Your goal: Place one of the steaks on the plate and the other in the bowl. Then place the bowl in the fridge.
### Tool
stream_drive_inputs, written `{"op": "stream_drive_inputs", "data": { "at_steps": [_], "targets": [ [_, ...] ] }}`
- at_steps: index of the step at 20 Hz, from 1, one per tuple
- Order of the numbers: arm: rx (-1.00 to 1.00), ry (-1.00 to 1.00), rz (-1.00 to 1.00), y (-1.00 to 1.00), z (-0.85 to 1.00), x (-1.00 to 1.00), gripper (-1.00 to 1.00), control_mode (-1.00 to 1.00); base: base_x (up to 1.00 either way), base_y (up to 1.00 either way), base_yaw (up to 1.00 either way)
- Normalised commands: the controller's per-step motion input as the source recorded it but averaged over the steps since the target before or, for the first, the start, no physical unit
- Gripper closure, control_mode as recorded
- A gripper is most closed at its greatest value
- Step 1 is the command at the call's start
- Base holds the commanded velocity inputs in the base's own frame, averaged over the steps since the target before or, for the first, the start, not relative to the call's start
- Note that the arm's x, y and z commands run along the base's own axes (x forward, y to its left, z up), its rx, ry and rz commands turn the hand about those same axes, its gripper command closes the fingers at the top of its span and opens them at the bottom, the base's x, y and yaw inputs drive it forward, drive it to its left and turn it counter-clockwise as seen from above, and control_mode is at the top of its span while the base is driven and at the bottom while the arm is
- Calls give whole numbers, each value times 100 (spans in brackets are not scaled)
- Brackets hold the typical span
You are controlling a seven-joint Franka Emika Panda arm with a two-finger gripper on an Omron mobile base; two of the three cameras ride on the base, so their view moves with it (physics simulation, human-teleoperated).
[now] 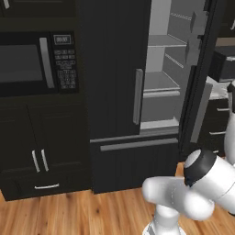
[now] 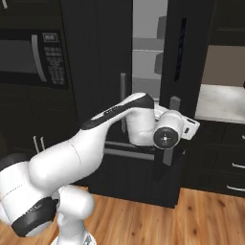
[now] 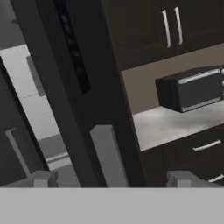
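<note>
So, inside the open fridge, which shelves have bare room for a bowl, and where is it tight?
In the fridge, the light grey shelves behind the open right door look bare, bordered by the shut left door. It is tight at the door edge, where the open end effector straddles the grey handle. The pale counter beside the fridge is free up to the black appliance.

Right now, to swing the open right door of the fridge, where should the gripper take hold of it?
Grip the long grey vertical handle on the open fridge door, jaws to either side of it. The open gripper already faces it; the bar stands proud.
</note>
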Motion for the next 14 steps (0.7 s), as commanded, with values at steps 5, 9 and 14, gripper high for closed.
{"op": "stream_drive_inputs", "data": {
  "at_steps": [5, 9, 14],
  "targets": [
    [-1, 25, -3, 20, 71, -56, -100, -100, 0, 0, 0],
    [0, 35, 0, 27, 33, -73, -100, -100, 0, 0, 0],
    [-1, 39, 0, 60, 7, -71, -100, -100, 0, 0, 0]
  ]
}}
